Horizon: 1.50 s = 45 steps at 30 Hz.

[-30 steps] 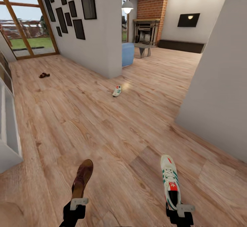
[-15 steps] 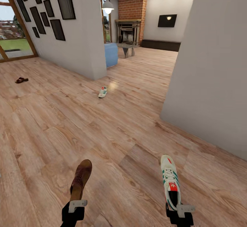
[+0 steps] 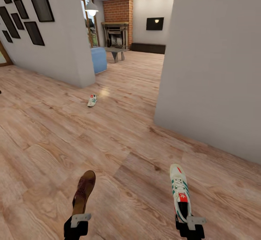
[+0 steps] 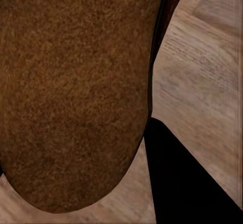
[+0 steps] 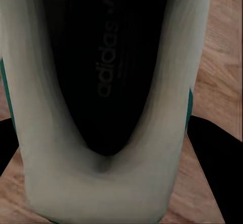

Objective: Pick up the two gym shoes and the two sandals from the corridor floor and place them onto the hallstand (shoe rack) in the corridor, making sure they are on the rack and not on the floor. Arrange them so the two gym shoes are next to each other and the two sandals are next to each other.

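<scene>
**Both arms loaded; the loose shoe lies far ahead and left**

The left gripper point(image 3: 80, 219) has its jaws closed on the heel of a brown sandal point(image 3: 83, 191), toe pointing away from the robot. The right gripper point(image 3: 191, 221) likewise clamps the heel of a white gym shoe point(image 3: 179, 191), its long axis also running near to far. Both are carried above the corridor floor point(image 3: 119, 149). The second gym shoe point(image 3: 92, 100) lies on the floor well ahead, left of centre, near the corner of the white wall point(image 3: 69, 40), toe pointing toward the robot. It lies more toward the left arm's side, but neither arm is free to take it. The rack should probably come first.
</scene>
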Motion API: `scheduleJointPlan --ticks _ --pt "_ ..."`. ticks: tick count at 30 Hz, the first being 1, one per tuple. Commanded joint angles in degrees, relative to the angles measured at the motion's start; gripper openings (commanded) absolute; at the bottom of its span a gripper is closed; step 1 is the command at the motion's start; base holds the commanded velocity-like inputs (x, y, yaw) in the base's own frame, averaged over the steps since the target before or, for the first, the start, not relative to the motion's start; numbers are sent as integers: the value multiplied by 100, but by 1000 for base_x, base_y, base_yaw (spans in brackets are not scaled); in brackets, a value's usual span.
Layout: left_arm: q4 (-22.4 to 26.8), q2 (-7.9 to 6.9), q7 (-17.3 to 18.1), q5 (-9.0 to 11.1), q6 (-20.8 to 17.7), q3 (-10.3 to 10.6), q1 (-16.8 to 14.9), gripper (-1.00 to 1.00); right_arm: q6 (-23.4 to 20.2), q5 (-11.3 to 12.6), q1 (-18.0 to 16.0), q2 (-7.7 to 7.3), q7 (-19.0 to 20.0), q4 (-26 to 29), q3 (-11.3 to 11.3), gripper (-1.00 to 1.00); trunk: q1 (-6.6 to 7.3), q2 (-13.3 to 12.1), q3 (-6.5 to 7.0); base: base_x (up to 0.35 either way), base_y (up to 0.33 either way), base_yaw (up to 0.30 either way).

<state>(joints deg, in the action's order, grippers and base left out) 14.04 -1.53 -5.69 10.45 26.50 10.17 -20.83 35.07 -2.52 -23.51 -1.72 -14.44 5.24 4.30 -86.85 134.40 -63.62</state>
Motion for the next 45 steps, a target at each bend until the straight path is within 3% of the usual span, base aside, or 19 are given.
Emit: scheduleJointPlan --ticks 1,20,45 --pt "2 -4 -38 42 10 55 -1 -100 0 -29 -5 -1 -59 -5 44 -100 1 2 -1 0 0 -300" --pt "10 -4 39 143 12 73 5 -100 0 -29 -2 -4 -59 -5 44 -100 1 2 64 0 0 -300" --pt "-7 -9 17 116 13 72 8 -100 0 -29 -2 -4 -59 -5 44 -100 1 2 99 0 0 -300"
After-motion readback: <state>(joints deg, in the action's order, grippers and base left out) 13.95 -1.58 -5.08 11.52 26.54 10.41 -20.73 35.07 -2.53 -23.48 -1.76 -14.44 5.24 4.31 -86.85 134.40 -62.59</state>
